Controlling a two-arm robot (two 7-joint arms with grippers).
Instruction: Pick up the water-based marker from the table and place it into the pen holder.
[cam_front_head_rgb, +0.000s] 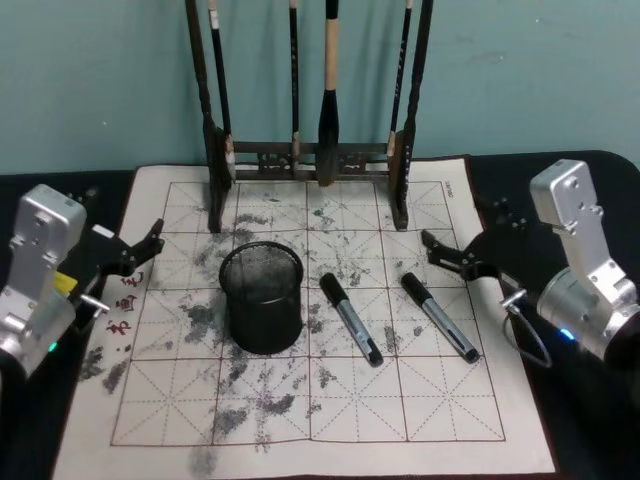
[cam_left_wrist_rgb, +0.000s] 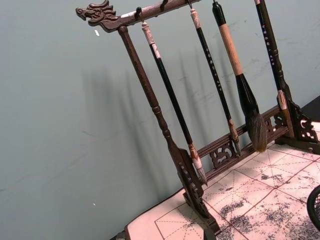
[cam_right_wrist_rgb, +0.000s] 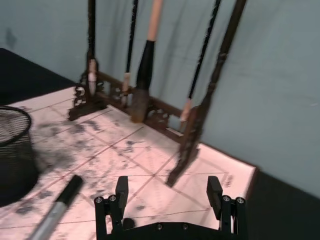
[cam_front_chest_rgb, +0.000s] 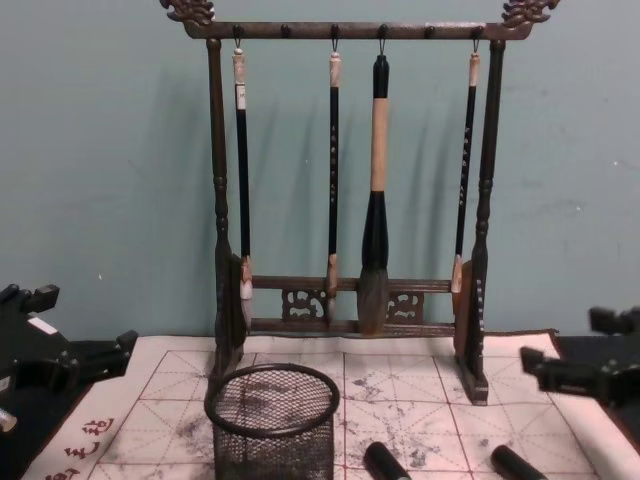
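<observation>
Head view: nothing is grasped yet. My right gripper (cam_front_head_rgb: 432, 250) hovers at the worktop's right edge and my left gripper (cam_front_head_rgb: 146, 250) idles at the left edge, both with fingers spread and empty. The nearer marker (cam_front_head_rgb: 438, 316) lies mid-worktop, with a second marker (cam_front_head_rgb: 350, 318) between it and the pen holder (cam_front_head_rgb: 262, 298). I judge my next move is to straddle its barrel and pinch.

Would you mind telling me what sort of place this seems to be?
Probably a calligraphy desk set up for robot trials: a wooden brush rack hung with brushes, an ink-stained grid mat on the table, and the left hand and right hand open at its sides.
</observation>
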